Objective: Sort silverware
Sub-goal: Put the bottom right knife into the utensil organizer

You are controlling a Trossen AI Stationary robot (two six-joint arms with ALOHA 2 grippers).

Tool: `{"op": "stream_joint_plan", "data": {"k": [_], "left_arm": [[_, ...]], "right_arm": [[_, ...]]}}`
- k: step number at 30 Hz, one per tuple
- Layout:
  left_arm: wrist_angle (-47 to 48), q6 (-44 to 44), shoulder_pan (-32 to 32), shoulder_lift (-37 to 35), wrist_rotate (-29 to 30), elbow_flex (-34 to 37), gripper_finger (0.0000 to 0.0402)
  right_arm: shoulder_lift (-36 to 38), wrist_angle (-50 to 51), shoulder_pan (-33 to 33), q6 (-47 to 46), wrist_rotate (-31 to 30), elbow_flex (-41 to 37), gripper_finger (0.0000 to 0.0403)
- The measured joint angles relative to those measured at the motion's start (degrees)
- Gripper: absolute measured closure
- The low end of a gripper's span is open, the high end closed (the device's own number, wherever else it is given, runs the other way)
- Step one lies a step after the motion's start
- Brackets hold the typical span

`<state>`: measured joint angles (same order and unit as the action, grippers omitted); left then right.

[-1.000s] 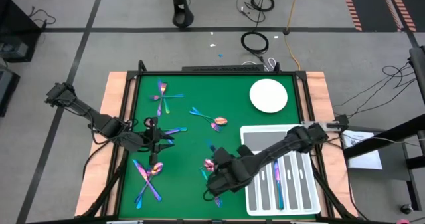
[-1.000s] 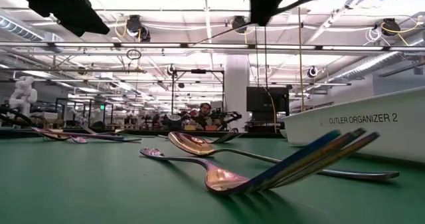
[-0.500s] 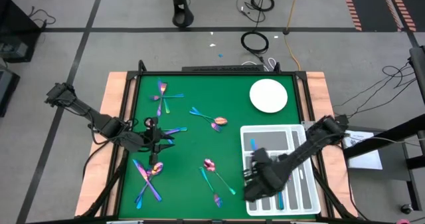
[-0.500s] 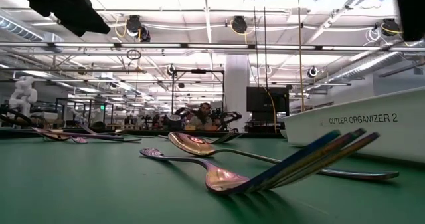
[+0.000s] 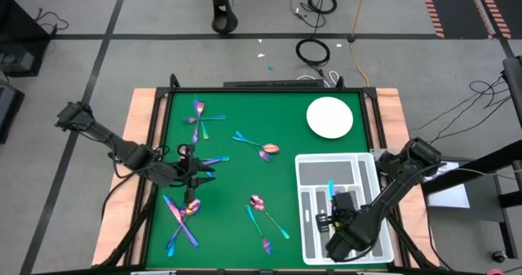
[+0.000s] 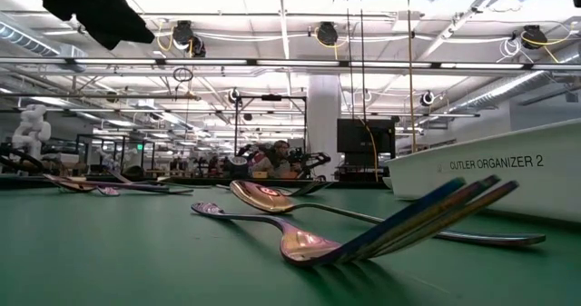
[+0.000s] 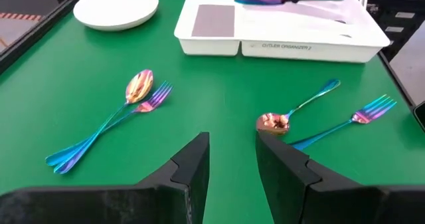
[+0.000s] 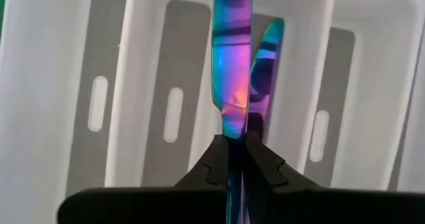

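Overhead, the right gripper hangs over the white compartmented tray at lower right of the high view, its fingers pinched tight on a slim iridescent knife. The blade shimmers blue, purple and pink, and runs lengthwise along the tray's long slots, its tip reaching toward the tray's wide end compartment; in the high view it shows as a short blue sliver ahead of the gripper. A second knife lies in the slot directly beneath (same rainbow sheen, nearly parallel to the held one).

At left of the high view, the left gripper waits high over the green mat, fingers partly apart and holding nothing. Loose silverware lies scattered around it: a spoon and fork pair near the mat's centre, a crossed group at upper left, another crossed group at lower left, and a spoon and fork at lower centre, just left of the tray. A few pieces lie just beside the left gripper.

The round white plate sits at upper right, clear of the tray. In the low view a fork and spoon fill the foreground, with the tray's wall lettered "CUTLER ORGANIZER 2" at right.
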<state>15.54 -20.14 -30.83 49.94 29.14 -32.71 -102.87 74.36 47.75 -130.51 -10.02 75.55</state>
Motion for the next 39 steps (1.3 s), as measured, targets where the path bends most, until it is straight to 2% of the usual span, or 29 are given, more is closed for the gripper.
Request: {"op": "stream_joint_plan", "data": {"k": [7, 25, 39], "left_arm": [[-0.7, -0.09, 0.0, 2.05, 0.03, 0.0, 0.0277], [-1.8, 1.03, 0.0, 2.61, 0.05, 0.02, 0.0277], [-1.76, 1.11, 0.0, 2.61, 0.05, 0.02, 0.0277]], "right_arm": [[-0.33, 2.73, -0.06, -0.43, 4.34, -0.02, 0.0401], [-2.32, 2.19, -0.87, -0.01, 7.37, -0.09, 0.04], [-2.32, 2.22, -0.87, 0.51, 7.32, -0.09, 0.0346]]}}
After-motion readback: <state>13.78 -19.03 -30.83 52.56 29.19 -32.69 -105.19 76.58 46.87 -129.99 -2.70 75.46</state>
